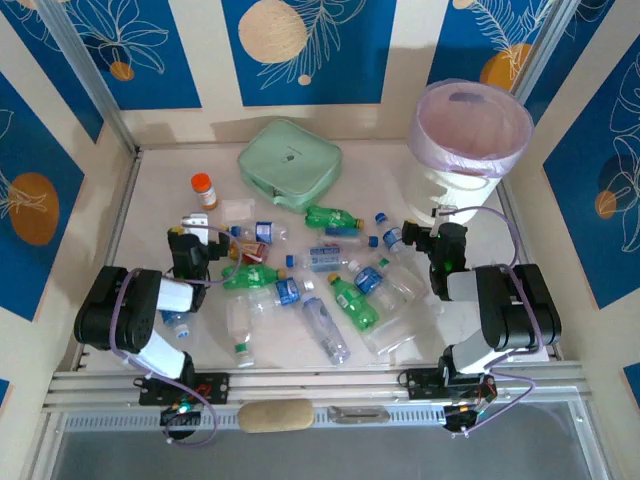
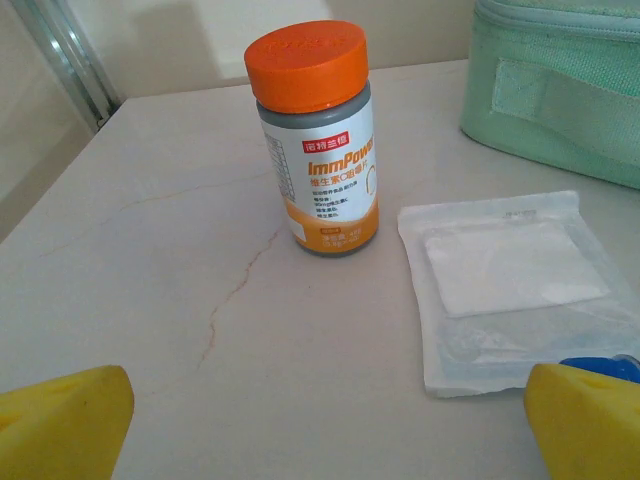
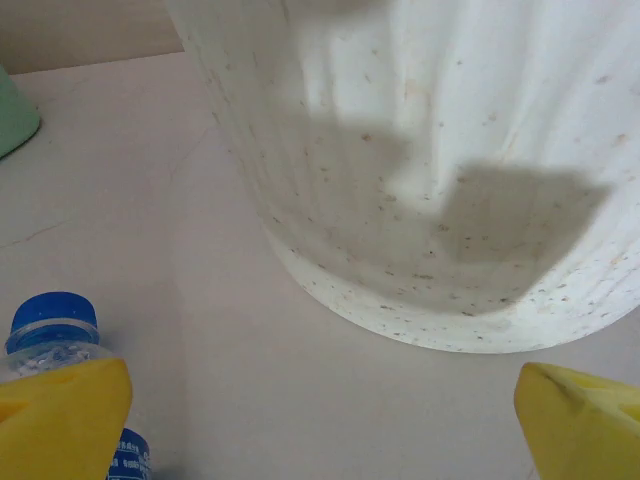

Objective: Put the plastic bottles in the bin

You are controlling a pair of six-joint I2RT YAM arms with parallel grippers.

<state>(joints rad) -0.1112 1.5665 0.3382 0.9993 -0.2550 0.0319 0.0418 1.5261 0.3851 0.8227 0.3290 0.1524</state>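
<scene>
Several plastic bottles lie scattered across the table's middle, among them a green one (image 1: pixel 333 218), another green one (image 1: pixel 354 302) and a clear one (image 1: pixel 326 330). The white bin (image 1: pixel 468 140) with its pale pink liner stands at the back right. My left gripper (image 1: pixel 188 238) is at the left end of the heap; it is open (image 2: pixel 325 430) over bare table with nothing between its yellow fingertips (image 2: pixel 60 425). My right gripper (image 1: pixel 437 228) is open (image 3: pixel 320 425) just in front of the bin's wall (image 3: pixel 450 170). A blue-capped bottle (image 3: pixel 50 325) lies by its left finger.
An orange-capped pill bottle (image 2: pixel 315 140) stands ahead of the left gripper, a flat clear packet (image 2: pixel 510 285) to its right. The mint-green pouch (image 1: pixel 290 162) lies at the back centre. Walls close the table on the left, back and right.
</scene>
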